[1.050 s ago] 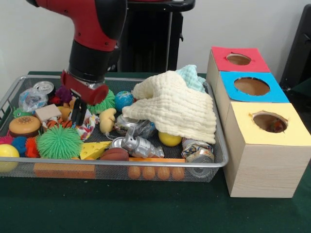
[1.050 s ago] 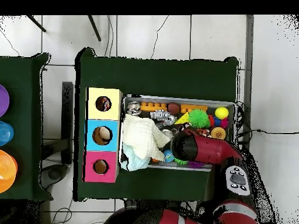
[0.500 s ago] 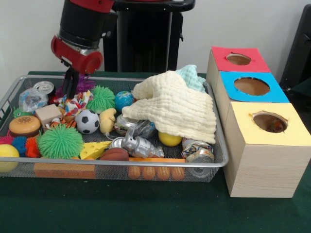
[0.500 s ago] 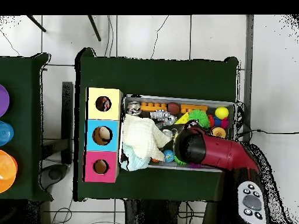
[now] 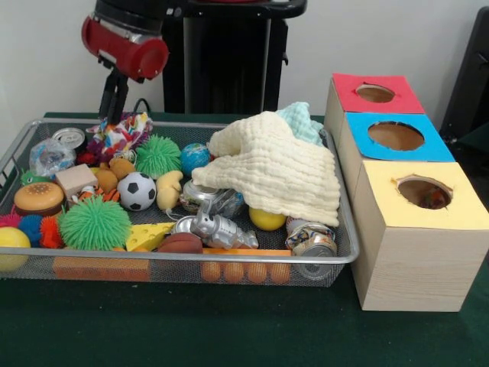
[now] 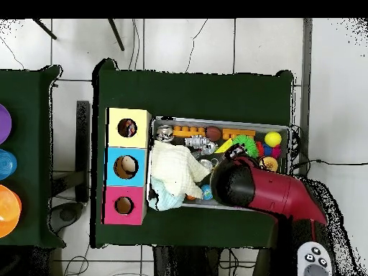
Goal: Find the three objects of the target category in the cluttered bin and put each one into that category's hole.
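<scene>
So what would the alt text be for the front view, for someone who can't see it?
A red robot arm's gripper hangs above the far left end of a wire bin, with a multicoloured fabric toy just below it. The bin is crammed with toys, cans and a cream cloth. Beside it stands a wooden box with red, blue and yellow holed tops.

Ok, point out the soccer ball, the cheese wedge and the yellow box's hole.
Soccer ball (image 5: pixel 137 191), front view, middle of its face.
Cheese wedge (image 5: pixel 149 236), front view, its yellow top.
Yellow box's hole (image 5: pixel 425 191), front view, its dark opening.
</scene>
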Available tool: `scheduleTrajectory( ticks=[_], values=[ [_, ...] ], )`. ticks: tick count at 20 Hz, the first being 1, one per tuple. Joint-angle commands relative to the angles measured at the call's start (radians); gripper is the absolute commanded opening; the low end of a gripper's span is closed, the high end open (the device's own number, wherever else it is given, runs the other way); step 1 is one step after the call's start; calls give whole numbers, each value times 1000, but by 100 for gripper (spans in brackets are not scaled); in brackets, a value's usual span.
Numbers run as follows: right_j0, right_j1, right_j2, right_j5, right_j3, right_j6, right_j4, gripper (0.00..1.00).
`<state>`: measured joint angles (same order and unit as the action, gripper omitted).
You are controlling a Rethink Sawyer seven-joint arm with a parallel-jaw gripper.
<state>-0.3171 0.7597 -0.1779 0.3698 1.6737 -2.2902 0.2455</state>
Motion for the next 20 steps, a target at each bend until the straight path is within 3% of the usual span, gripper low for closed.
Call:
scheduleTrajectory(
  ticks=[1,10,20],
  values=[
    [68,97,82,207,76,-27,-56,0],
    [162,89,76,266,20,-71,-86,0],
    [278,88,28,280,24,-157,-142,0]
  ],
)
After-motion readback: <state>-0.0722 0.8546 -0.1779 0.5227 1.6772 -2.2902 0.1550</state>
